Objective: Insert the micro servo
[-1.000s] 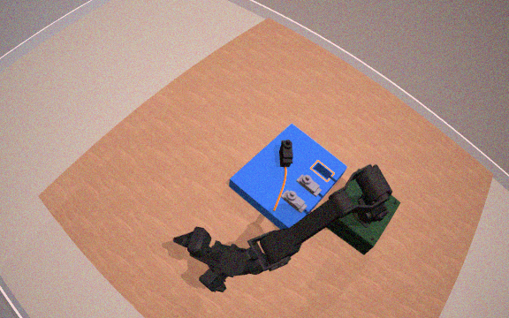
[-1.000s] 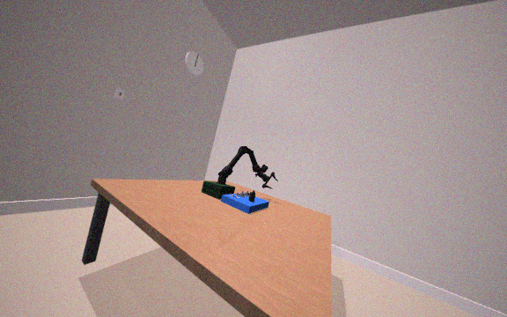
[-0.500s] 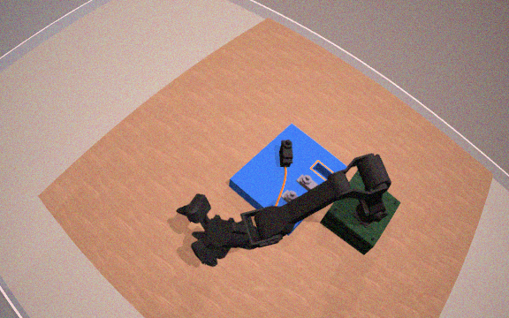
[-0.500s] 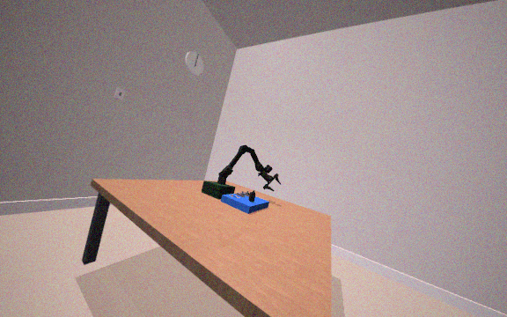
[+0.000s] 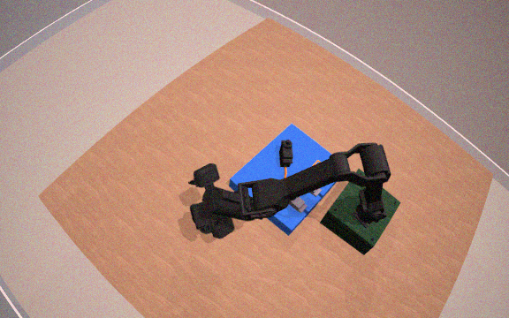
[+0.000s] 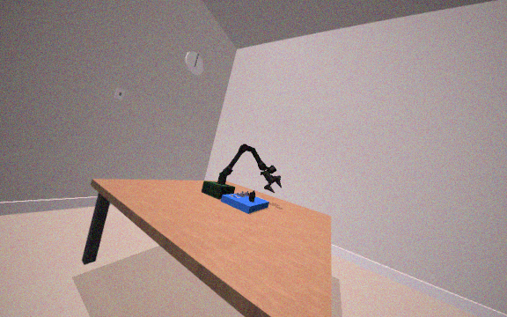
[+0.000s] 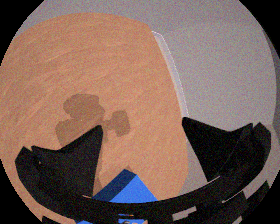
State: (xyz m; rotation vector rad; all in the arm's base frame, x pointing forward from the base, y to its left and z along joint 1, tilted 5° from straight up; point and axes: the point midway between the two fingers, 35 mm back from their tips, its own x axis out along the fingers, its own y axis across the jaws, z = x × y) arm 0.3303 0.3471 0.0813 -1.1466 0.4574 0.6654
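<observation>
The loose micro servo [image 5: 286, 153] [image 6: 252, 196] is black and stands on the blue deck [image 5: 259, 168] [image 6: 249, 208] [image 7: 133, 191]. Its orange cable [image 5: 285, 172] runs toward the arm and is then hidden beneath it. A corner of the marked pocket's pale orange outline [image 5: 317, 162] shows beside the arm; the rest is hidden in that view. My gripper [image 5: 193, 199] [image 6: 277, 188] [image 7: 142, 122] is open and empty. It hangs above the table, off the deck's left side in the top view. The servo is not visible between the fingers in the wrist view.
Two grey servos [image 5: 299, 203] [image 5: 316, 192] sit in the deck near its edge facing the base, partly under the arm. The dark green base block [image 5: 345, 209] [image 6: 216, 189] stands close beside the deck. The arm passes over the deck. The wooden table [image 5: 170, 119] [image 6: 218, 238] carries everything.
</observation>
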